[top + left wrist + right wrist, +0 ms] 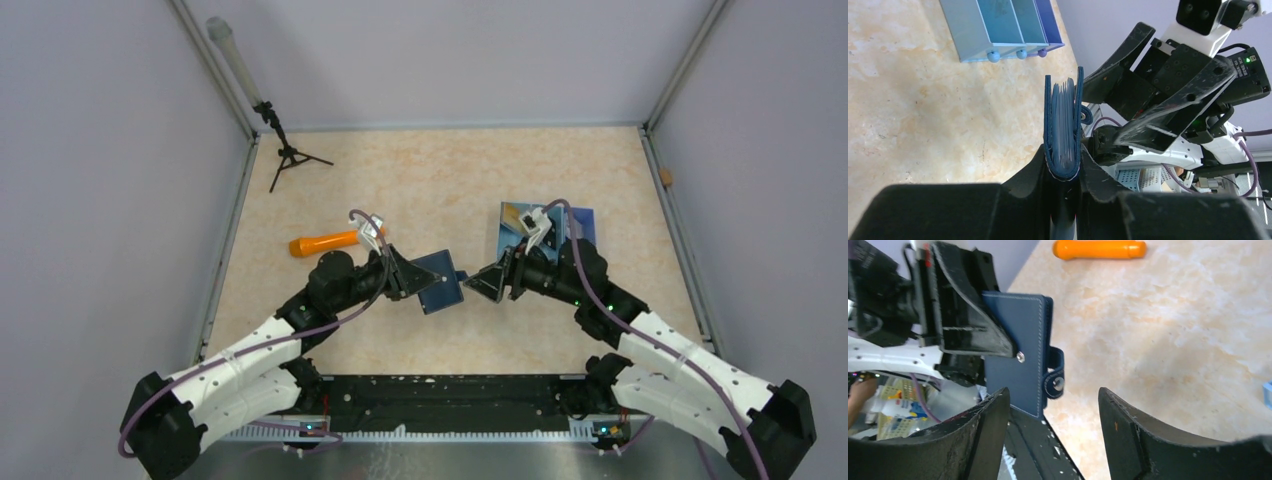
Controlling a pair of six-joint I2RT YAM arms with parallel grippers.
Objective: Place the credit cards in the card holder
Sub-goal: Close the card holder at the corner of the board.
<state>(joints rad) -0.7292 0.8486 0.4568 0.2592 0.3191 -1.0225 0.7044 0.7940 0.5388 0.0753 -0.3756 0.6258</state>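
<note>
The card holder (441, 284), a navy-blue folded wallet, hangs above the table with my left gripper (408, 274) shut on it. In the left wrist view the card holder (1064, 120) stands edge-on, pinched at its folded spine by that gripper (1064, 156). Thin pale layers show between its covers; I cannot tell credit cards from slots. In the right wrist view its cover (1015, 340) shows a round stud (1020, 357) and a snap strap (1056, 382). My right gripper (1053, 395) stands open just short of it, holding nothing, and in the top view the right gripper (480, 283) faces the wallet's free edge.
A blue drawer box (548, 225) sits behind the right arm, and the same box (1000, 25) appears in the left wrist view. An orange cylinder (323, 243) lies behind the left arm. A small black tripod (288, 155) stands at the back left corner. Walls ring the table.
</note>
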